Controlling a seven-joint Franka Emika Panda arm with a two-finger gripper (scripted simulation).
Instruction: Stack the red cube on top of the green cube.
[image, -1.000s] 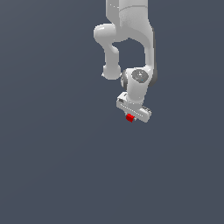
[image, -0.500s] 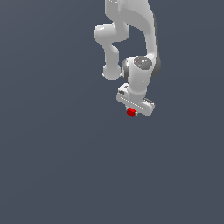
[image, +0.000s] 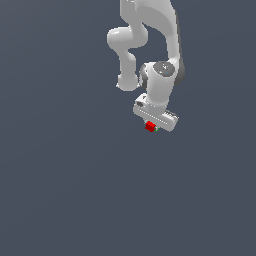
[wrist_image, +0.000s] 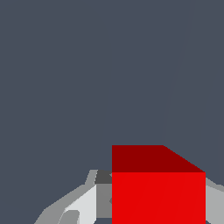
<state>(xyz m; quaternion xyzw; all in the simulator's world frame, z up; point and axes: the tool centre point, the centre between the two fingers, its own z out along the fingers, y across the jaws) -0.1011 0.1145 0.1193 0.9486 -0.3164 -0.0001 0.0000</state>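
The red cube (image: 150, 126) sits between the fingers of my white gripper (image: 152, 128), which is shut on it under the arm's wrist in the exterior view. In the wrist view the red cube (wrist_image: 158, 192) looks large, with a grey finger (wrist_image: 81, 203) against one side and another just showing at the opposite side. A tiny sliver of the green cube (image: 156, 129) peeks out right beside the red cube in the exterior view, mostly hidden by the gripper. The green cube does not show in the wrist view.
The plain dark grey floor (image: 75, 190) spreads out on every side. The white arm (image: 150, 40) reaches in from the top of the exterior view.
The gripper has turned and shifted slightly toward the exterior view's right and up the picture, carrying the red cube with it. A green sliver now shows beside the cube.
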